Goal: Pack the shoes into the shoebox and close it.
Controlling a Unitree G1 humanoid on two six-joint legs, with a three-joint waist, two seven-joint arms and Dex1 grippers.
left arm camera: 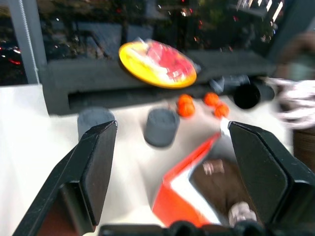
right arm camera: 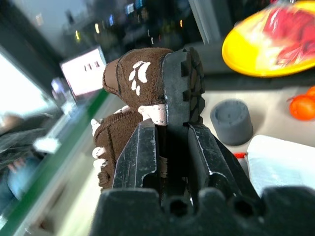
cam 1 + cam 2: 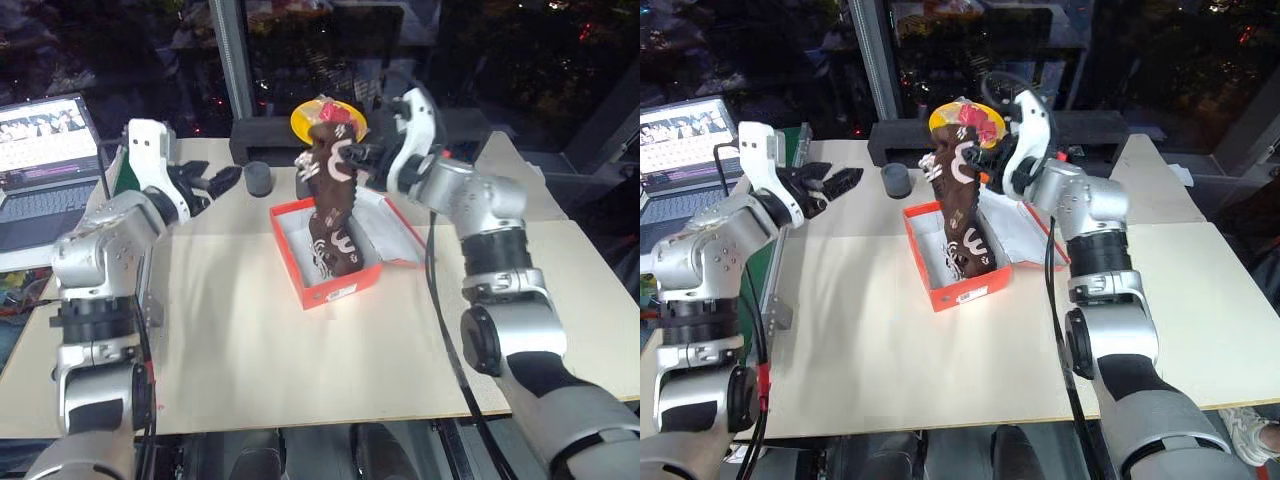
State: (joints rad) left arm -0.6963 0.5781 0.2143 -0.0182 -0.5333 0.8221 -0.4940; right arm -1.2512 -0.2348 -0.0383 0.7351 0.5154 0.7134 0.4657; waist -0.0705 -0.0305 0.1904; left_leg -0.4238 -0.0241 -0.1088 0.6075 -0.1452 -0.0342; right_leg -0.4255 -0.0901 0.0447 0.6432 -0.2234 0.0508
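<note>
The orange-red shoebox [image 3: 340, 290] lies open mid-table, its lid [image 3: 402, 238] folded out to the right. A dark brown fuzzy shoe [image 3: 335, 190] with cream markings hangs nearly upright, its lower end above the box. My right gripper [image 3: 362, 155] is shut on the shoe's upper end; in the right wrist view its fingers [image 2: 142, 152] pinch the black sole and brown upper [image 2: 147, 73]. More brown with cream marks lies on the box floor [image 1: 221, 182]; I cannot tell whether it is the other shoe. My left gripper [image 3: 218, 183] hangs open and holds nothing, well left of the box.
A yellow plate of red blocks [image 3: 328, 120] sits on a black block [image 3: 262, 135] behind the box. A grey cylinder [image 3: 258, 178] stands between my left gripper and the box, with a second one [image 1: 93, 120] and orange balls [image 1: 186, 105] nearby. A laptop [image 3: 45, 150] is far left.
</note>
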